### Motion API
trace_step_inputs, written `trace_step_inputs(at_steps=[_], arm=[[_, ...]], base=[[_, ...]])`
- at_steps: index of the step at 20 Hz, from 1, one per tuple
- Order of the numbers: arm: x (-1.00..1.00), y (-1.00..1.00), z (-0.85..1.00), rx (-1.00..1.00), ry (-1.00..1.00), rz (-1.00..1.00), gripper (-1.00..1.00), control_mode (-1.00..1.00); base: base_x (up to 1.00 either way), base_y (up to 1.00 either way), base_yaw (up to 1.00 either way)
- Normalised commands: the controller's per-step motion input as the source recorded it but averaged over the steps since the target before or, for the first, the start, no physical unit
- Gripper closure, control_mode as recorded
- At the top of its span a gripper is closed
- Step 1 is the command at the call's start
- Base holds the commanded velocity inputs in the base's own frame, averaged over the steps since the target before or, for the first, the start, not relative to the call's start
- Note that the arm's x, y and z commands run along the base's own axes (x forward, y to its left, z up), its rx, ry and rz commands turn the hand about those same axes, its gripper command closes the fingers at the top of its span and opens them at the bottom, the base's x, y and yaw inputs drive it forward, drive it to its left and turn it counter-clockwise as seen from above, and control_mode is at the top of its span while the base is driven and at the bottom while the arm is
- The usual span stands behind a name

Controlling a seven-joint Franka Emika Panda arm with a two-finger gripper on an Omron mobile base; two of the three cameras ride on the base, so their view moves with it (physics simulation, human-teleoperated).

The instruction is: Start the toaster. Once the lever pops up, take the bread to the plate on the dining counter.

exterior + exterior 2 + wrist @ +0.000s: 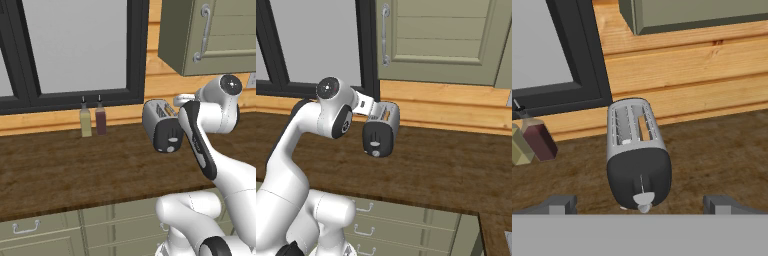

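Hovering open gripper (639, 205) near toaster (637, 155).

Even, shadowless rendered light; soft, slightly blurry frames.

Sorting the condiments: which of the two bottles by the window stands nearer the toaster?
The dark red bottle; the pale yellow bottle stands on its far side from the toaster.

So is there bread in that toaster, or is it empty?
Loaded: in the hand view the toaster has a light-brown slice of bread in one slot; the other slot looks empty.
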Motion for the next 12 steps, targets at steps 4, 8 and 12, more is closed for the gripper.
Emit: trace_step_inputs(at_steps=[4,8,12], arm=[[0.00,0.00,0.00,0.00,0.00,0.00,-1.00,-1.00],[0.00,0.00,0.00,0.00,0.00,0.00,-1.00,-1.00],[0.00,0.00,0.00,0.00,0.00,0.00,-1.00,-1.00]], base=[[0.00,0.00,0.00],[0.00,0.00,0.00],[0.00,0.00,0.00]])
